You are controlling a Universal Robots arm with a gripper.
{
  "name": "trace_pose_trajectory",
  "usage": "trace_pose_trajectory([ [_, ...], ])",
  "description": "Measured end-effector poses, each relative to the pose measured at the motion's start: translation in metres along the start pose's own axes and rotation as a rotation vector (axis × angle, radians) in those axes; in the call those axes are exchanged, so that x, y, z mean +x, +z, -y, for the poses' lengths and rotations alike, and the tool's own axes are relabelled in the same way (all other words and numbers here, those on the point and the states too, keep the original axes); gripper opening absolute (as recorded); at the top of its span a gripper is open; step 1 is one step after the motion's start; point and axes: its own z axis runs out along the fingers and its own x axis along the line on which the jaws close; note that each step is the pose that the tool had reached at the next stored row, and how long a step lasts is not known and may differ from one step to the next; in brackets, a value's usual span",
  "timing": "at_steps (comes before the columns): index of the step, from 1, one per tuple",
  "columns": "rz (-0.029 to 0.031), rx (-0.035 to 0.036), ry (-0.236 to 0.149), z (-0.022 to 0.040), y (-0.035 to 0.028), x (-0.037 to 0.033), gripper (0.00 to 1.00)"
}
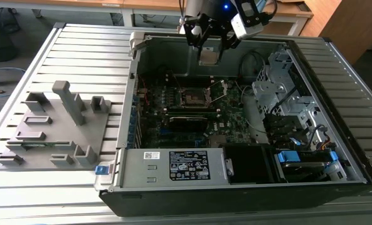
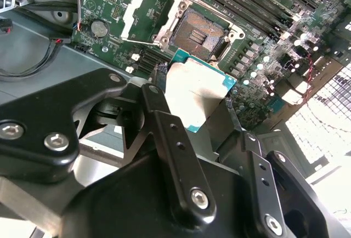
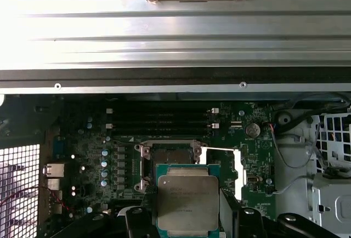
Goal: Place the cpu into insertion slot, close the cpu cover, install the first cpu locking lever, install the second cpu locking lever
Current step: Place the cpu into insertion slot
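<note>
Grey-brown cpu clamped tight in your gripper.
It hangs above the insertion slot, not touching it; beside that slot, the cpu cover stands swung open.

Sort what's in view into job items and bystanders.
Job: gripper, shut on the cpu; insertion slot, uncovered; cpu cover, swung open.
Bystanders: grey fixture tray; white-labelled silver box; coin battery; memory slots.
</note>
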Motion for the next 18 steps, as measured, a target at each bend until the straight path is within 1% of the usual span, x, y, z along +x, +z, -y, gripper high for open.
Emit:
trace_pose_trajectory([
  [7, -0.0001, 0.0001, 0.000, 0.0003, 0.0032, 0.0000, 0.54],
  [18, 0.0000, 0.0002, 0.000, 0.0005, 0.0058, -0.0001, 0.54],
])
